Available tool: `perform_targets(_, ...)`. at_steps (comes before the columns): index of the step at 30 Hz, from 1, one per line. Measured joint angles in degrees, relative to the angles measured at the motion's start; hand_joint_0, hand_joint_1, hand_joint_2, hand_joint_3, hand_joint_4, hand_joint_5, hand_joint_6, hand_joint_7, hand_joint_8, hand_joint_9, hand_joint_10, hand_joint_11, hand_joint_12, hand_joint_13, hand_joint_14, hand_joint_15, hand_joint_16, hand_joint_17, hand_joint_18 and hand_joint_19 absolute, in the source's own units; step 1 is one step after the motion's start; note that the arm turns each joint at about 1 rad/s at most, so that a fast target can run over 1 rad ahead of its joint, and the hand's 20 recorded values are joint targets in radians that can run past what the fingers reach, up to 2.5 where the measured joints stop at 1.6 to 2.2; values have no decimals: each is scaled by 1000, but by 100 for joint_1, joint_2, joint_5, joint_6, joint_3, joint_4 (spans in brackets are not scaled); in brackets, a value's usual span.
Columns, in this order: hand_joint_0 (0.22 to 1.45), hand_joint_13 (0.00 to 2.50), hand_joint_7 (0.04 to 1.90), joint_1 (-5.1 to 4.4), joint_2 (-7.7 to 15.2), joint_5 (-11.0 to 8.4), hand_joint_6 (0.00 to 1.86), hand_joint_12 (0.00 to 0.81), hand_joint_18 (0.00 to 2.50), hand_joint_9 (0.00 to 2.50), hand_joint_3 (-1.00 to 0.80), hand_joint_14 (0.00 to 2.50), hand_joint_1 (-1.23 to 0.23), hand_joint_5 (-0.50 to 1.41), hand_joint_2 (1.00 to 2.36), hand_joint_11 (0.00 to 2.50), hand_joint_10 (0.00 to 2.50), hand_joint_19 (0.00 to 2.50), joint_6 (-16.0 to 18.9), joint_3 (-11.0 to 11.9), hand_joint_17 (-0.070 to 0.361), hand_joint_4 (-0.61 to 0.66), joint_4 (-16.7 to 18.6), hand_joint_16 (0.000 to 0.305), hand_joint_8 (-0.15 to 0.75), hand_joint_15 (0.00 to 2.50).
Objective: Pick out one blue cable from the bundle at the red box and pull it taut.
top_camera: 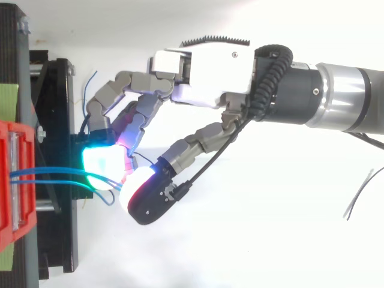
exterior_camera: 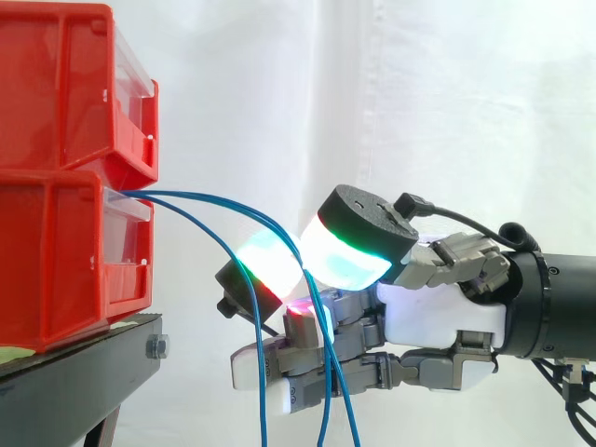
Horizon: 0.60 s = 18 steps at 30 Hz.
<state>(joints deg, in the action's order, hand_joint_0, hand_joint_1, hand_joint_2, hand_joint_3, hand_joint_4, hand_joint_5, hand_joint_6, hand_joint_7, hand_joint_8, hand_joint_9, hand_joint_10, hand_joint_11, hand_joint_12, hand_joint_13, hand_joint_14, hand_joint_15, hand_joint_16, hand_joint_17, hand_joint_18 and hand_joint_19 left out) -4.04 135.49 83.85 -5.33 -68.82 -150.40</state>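
Pinch step, as I read it: the hand [exterior_camera: 438, 312] sits right of centre in the side view, and two of its glowing pads [exterior_camera: 346, 251] are pressed together at mid-frame with a blue cable [exterior_camera: 168, 195] caught between them. It looks clamped, so far as I can judge, though the spot where the pads meet is partly hidden. From there the cable runs leftward in a shallow arc to the mouth of the lower red box [exterior_camera: 56, 261] at the left edge, where the bundle [exterior_camera: 130, 194] comes out. Other blue strands [exterior_camera: 264, 391] drop past the fingers to the bottom of the frame. That arc tells me the cable is slack, so the pull is not yet done. Next I'd draw the hand away to the right, level and slow, with the pinch firm, and watch that no neighbouring strand rides along.
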Motion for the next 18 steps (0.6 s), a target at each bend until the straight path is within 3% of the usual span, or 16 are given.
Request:
perform_targets(11, 595, 848, 948, 0, -1, 0, 888, 112, 533, 1071, -470, 15, -614, -160, 1002, 756, 24, 492, 1, -1, 18, 29, 12, 8, 216, 400)
perform_targets(18, 593, 840, 961, 6, 2, 0, 878, 112, 516, 1062, -459, 14, -591, -158, 1003, 748, 24, 494, 5, -1, 18, 34, 3, 8, 214, 401)
